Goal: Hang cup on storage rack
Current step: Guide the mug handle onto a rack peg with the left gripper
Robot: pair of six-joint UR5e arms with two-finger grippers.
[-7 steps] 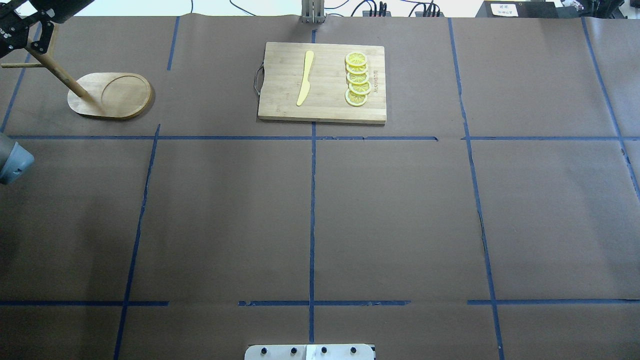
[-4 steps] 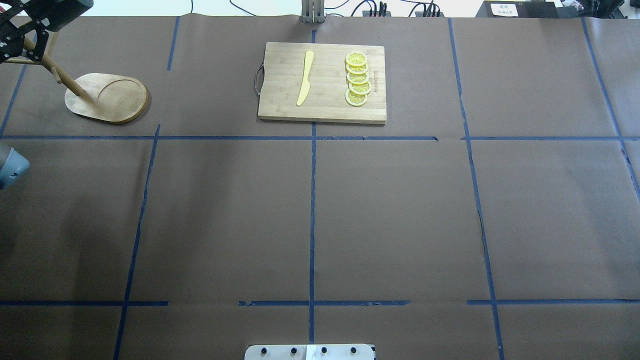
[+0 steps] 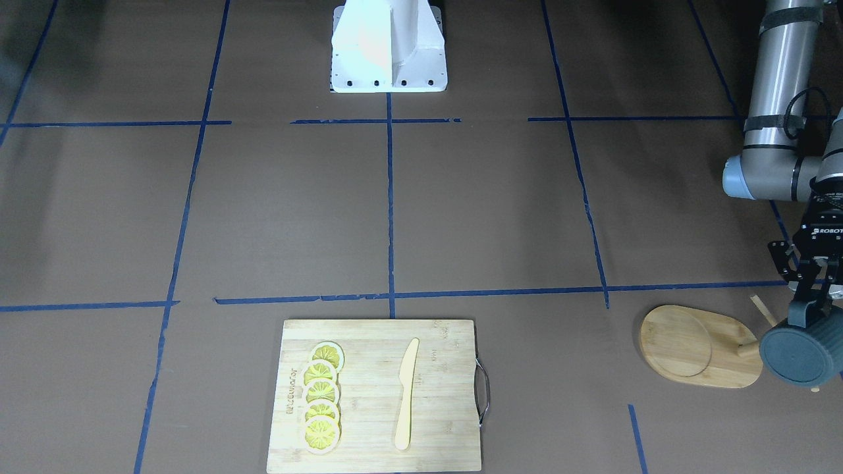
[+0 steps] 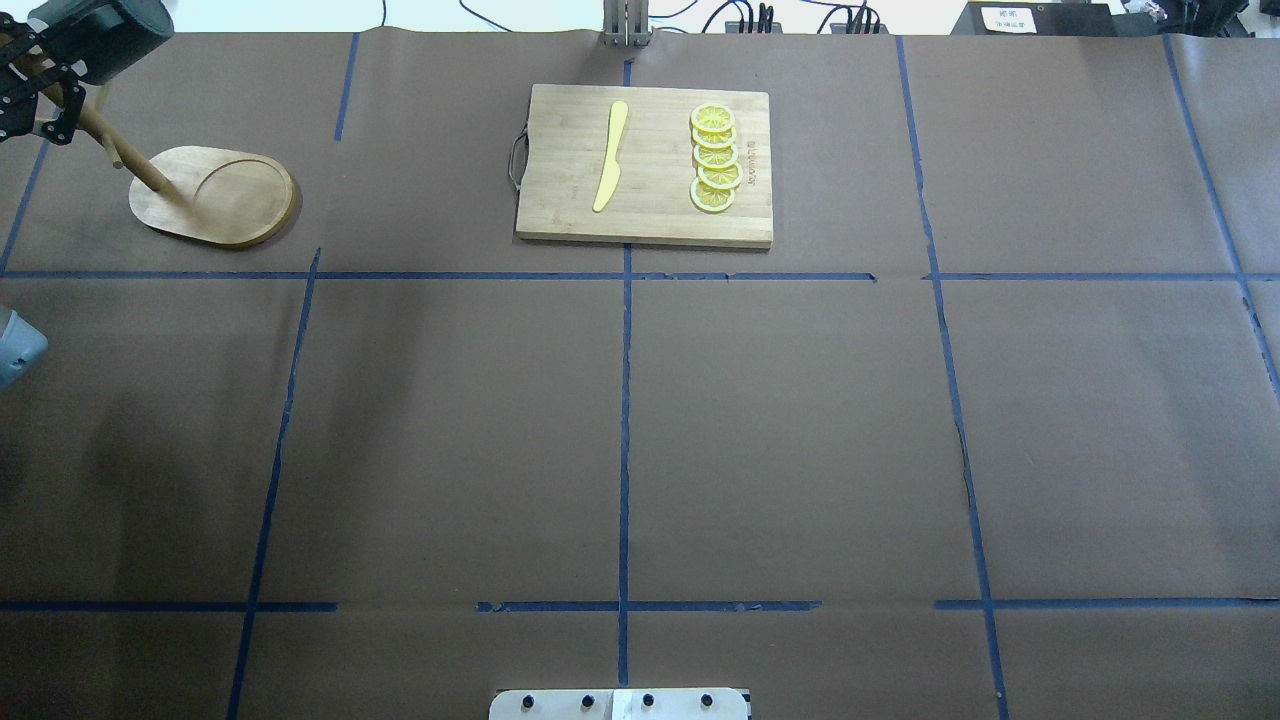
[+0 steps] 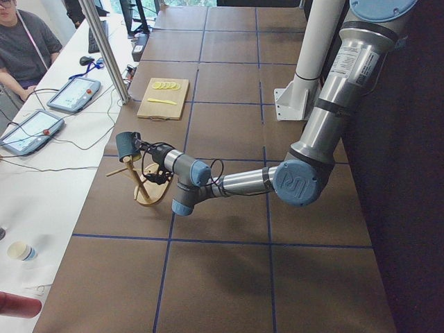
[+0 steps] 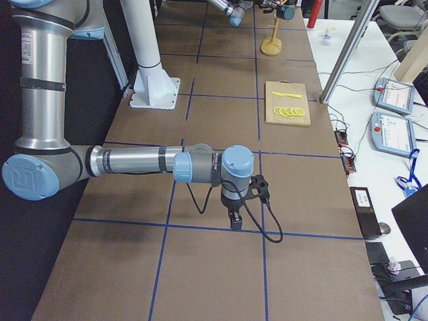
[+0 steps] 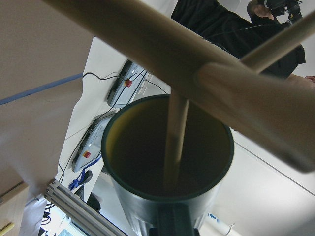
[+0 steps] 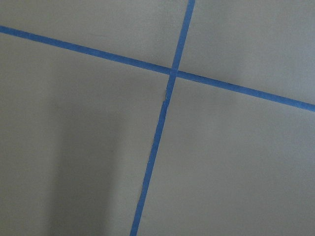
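My left gripper (image 3: 807,319) is shut on the dark teal-grey cup (image 3: 800,355) and holds it on its side against the wooden storage rack (image 3: 698,345), up by the post. From overhead the cup (image 4: 100,35) is at the far left corner, above the rack's oval base (image 4: 160,205). In the left wrist view a thin peg (image 7: 174,132) reaches into the cup's yellow mouth (image 7: 133,147), and the post (image 7: 147,44) crosses above. The cup's handle is in my left gripper's fingers. My right gripper (image 6: 235,224) shows only in the exterior right view, low over the table; it is open.
A bamboo cutting board (image 4: 650,215) with a yellow knife (image 4: 611,155) and several lemon slices (image 4: 715,160) lies at the far middle of the table. The table's left edge runs close to the rack. An operator sits beyond that edge (image 5: 24,41).
The cup and my left gripper have moved down at the rack. The rack has turned and its base has slid slightly left; a side peg no longer shows from overhead.
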